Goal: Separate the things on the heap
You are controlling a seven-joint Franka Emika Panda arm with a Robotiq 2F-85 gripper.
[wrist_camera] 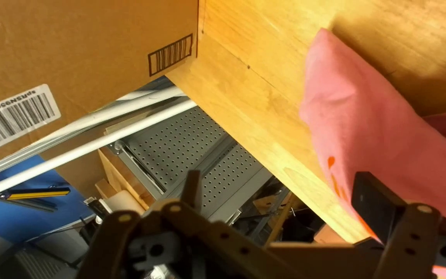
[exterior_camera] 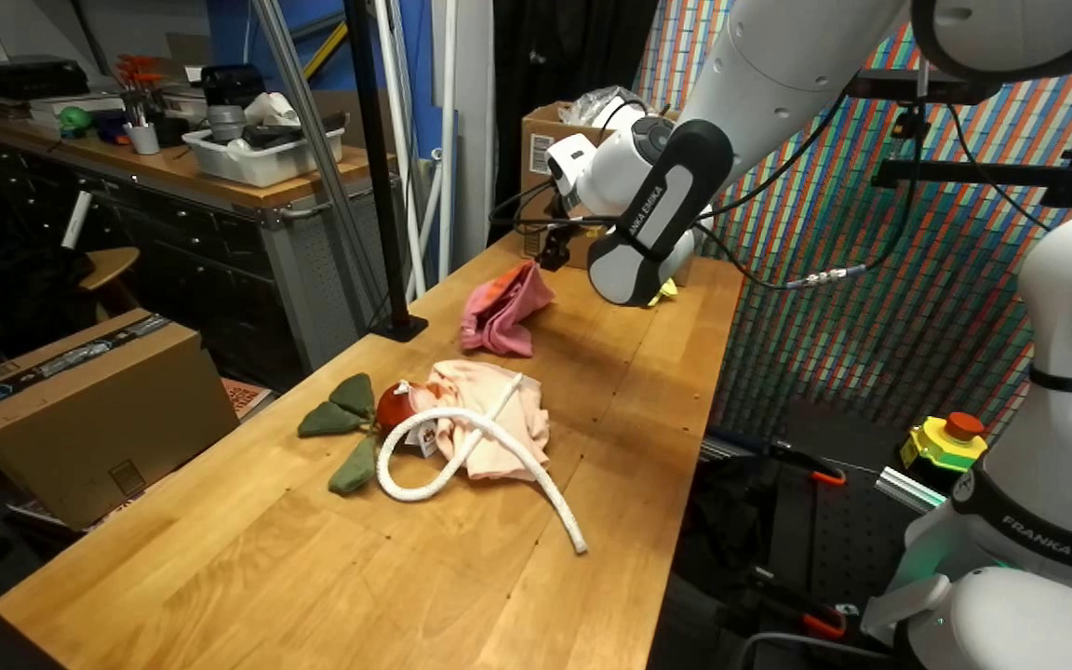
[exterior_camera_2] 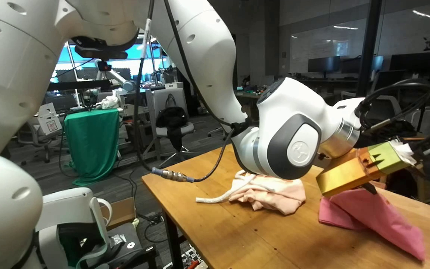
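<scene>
Near crumpled pink cloth [wrist_camera: 378, 135]: black two-finger gripper [wrist_camera: 278, 184], jaws apart.
Long white rope [exterior_camera: 484, 425], likely next: across pale beige cloth [exterior_camera: 499, 462], past the pink cloth from the gripper.

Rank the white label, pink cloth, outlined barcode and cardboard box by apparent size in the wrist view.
1. Cardboard box
2. Pink cloth
3. White label
4. Outlined barcode
The top three reach the frame's edge, so this ranks visible parts only.
</scene>
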